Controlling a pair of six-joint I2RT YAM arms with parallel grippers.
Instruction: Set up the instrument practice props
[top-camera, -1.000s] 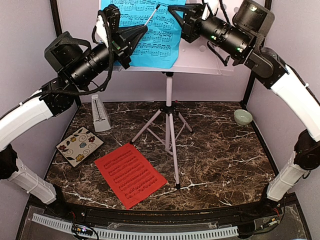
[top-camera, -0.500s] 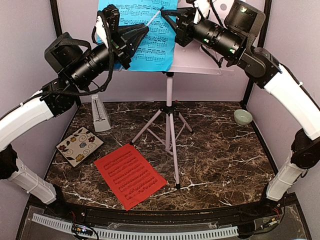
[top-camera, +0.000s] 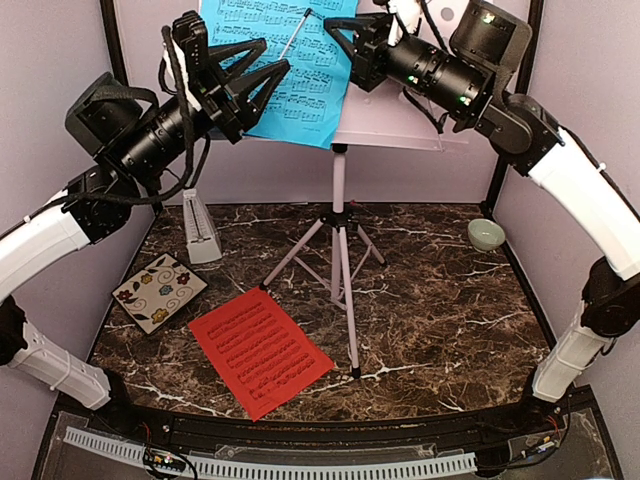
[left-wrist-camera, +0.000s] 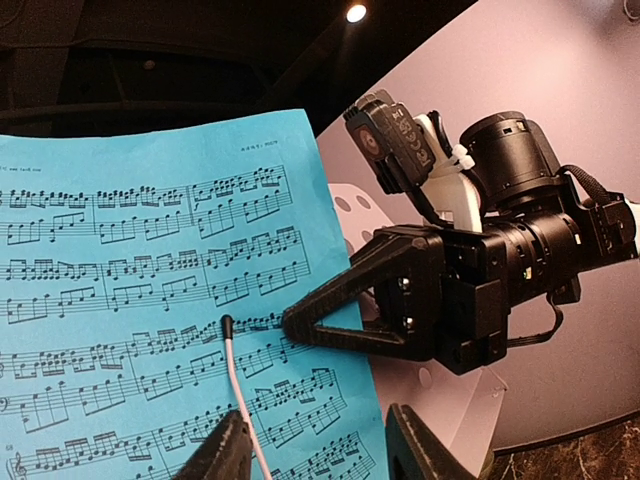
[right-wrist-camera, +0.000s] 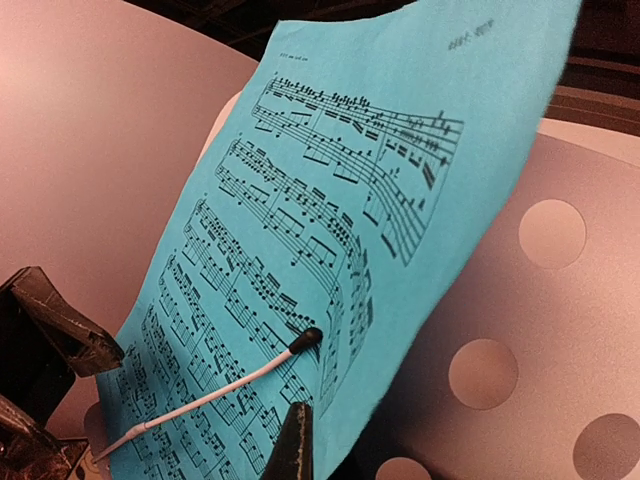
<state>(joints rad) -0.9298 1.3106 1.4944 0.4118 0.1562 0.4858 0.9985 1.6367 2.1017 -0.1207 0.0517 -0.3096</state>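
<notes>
The blue music sheet (top-camera: 285, 70) stands on the desk of the white perforated music stand (top-camera: 400, 115), under a white retaining wire with a black tip (left-wrist-camera: 228, 322). The sheet's right edge curls off the desk (right-wrist-camera: 430, 260). My left gripper (top-camera: 275, 55) is open just in front of the sheet's lower left and holds nothing (left-wrist-camera: 320, 445). My right gripper (top-camera: 328, 24) is shut, and its tip touches the sheet near the right edge (left-wrist-camera: 290, 325) (right-wrist-camera: 298, 412). The red-orange sheet (top-camera: 260, 352) lies flat on the table. The grey pyramid metronome (top-camera: 200, 228) stands at the back left.
The stand's tripod legs (top-camera: 345, 290) spread over the middle of the marble table. A floral square coaster (top-camera: 159, 292) lies at the left. A small green bowl (top-camera: 486, 234) sits at the back right. Pale lavender walls close the back and sides.
My left gripper has drawn back to the left, and its jaws now stand apart. My right gripper has moved only slightly left. The sheet's right edge has shifted a little left.
</notes>
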